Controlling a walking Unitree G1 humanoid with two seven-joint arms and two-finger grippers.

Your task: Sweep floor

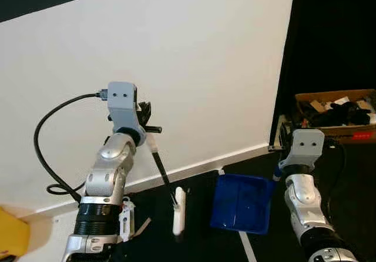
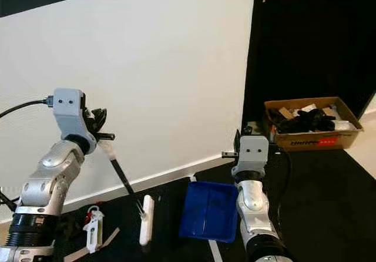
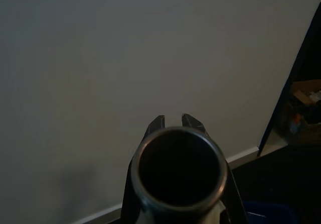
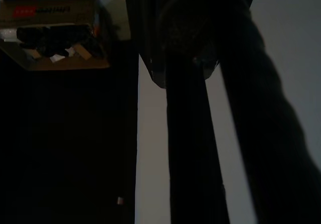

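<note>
1. A large white wall with a white skirting board stands ahead, meeting a dark floor at its foot; to the right of the wall is a dark opening.
2. An open brown cardboard box holding dark and pale items sits on the floor at the right, just past the wall's right end.
3. A blue plastic tray rests on the floor near the skirting board, just beside the right arm.
4. The left gripper is raised in front of the wall, its jaws closed around the top of a broom's black handle.
5. That handle slants down and right to a white broom head on the floor, just left of the tray.
6. The right gripper is raised well above the floor, holding the tray's handle.
7. Small white scraps lie on the floor near the left arm.
</note>
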